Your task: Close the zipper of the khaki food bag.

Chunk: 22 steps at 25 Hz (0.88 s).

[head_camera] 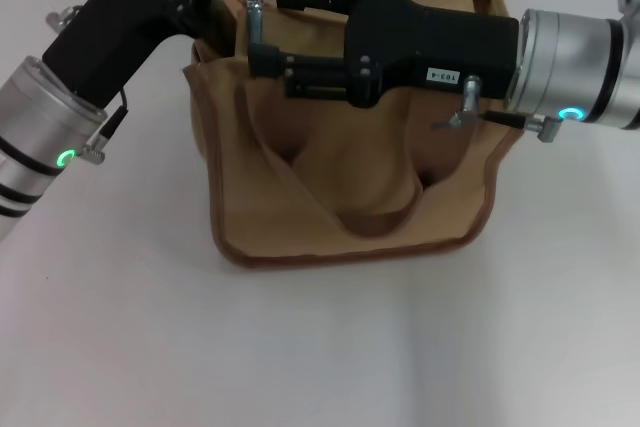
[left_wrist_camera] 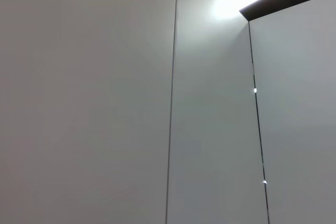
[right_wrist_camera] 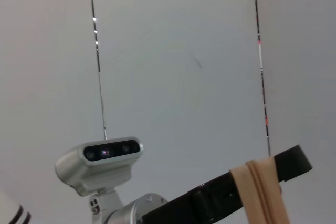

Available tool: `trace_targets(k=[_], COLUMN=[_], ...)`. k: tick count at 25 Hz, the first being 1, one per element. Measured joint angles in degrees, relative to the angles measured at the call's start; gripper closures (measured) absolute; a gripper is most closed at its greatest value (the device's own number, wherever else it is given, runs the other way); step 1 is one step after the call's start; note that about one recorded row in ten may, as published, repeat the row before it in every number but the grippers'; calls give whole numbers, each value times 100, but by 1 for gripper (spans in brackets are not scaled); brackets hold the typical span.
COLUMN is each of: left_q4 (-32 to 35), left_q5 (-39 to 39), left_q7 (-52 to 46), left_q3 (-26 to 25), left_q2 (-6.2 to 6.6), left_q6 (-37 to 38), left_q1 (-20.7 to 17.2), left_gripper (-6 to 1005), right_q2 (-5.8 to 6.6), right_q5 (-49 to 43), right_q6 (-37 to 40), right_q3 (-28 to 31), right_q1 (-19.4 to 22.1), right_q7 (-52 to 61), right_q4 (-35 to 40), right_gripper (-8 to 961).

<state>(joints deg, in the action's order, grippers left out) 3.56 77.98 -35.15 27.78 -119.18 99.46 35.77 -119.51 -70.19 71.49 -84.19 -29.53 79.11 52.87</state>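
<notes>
Right hand point(head_camera: 262, 32) lies over khaki food bag point(head_camera: 300, 217); left hand point(head_camera: 200, 2) beside.

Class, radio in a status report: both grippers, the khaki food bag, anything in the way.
Left gripper at the khaki food bag top left corner. Right gripper stretched across bag top, fingers beside left gripper. Zipper pull visible. Handles slumped forward.

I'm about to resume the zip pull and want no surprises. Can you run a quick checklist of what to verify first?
1. Bag standing on the table: ok.
2. Right pincer over the bag's top, near its left end: ok.
3. Right pincer's hold on the zipper pull: none, pincer open.
4. Left pincer at the bag's left top corner: ok.
5. Zipper closed along the whole bag: cannot tell; only a short stretch shows in the right wrist view.
</notes>
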Motion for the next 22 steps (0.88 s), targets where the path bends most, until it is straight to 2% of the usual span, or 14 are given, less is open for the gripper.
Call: trace_targets(k=[7,12,22], left_q4=[-3,-32,-50], left_q5=[18,18,30], left_q7=[-13,-15,-26], left_q3=[15,9,42], left_q2=[0,0,0], left_q6=[-1,-14,17], left_q1=[130,145,176], left_gripper=[995,994,994], right_q2=[-6,-12,9], right_q5=[12,50,55], right_q6=[422,466,283], right_q3=[4,44,82], right_q1=[150,317,305], right_q7=[173,227,473], right_q4=[77,198,-57], right_gripper=[180,180,181])
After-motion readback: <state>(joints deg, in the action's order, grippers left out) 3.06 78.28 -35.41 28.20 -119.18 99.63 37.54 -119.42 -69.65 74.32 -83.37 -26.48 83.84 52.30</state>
